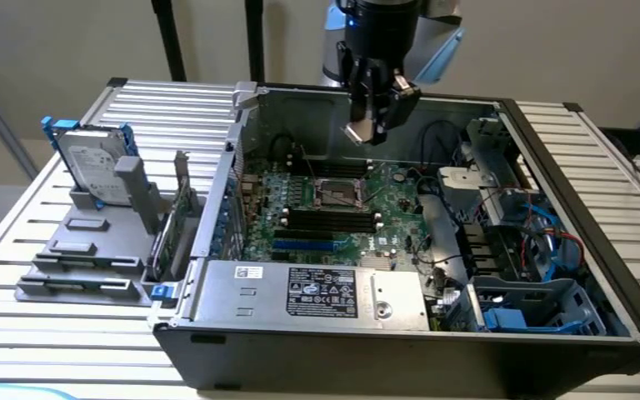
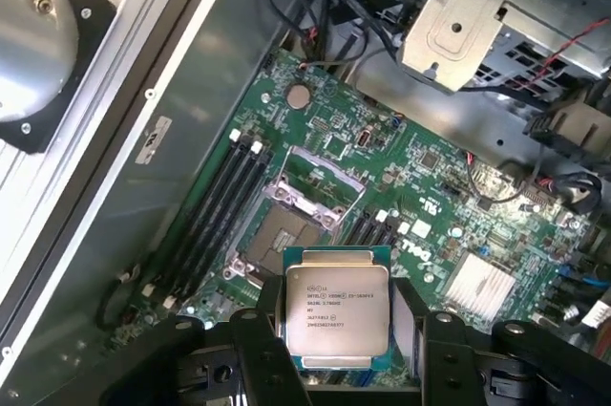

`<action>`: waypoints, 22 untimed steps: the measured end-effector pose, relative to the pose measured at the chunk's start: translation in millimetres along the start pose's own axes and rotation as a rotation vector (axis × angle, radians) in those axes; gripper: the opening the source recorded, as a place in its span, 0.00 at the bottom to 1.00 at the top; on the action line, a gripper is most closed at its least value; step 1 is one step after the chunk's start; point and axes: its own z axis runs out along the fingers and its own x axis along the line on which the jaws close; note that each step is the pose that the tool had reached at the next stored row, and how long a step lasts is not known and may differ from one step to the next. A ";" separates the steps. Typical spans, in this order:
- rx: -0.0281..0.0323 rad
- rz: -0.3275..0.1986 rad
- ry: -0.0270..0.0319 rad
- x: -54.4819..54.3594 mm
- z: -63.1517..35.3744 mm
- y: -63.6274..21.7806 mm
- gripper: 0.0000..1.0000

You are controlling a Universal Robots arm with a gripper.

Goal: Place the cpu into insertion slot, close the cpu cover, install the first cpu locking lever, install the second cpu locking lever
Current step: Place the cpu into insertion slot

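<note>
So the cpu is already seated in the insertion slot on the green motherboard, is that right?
Not quite. The cpu is not seated: the gripper holds it above the green motherboard, and the insertion slot lies empty, as the wrist view shows.

Both above insertion slot [image 1: 339, 193] [image 2: 275, 237] — wrist nearer

Robotics workshop: open computer case [image 1: 409, 358], slatted metal bench [image 1: 31, 321], robot arm [image 1: 387, 25].

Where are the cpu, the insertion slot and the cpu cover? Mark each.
cpu [image 2: 337, 315], wrist view, middle of its printed face.
insertion slot [image 2: 275, 239], wrist view, its centre.
cpu cover [image 2: 307, 201], wrist view, its silvery frame bar.
</note>
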 end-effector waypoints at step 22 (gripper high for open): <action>-0.0065 0.388 -0.0340 -0.1 2.8 -0.2 0.55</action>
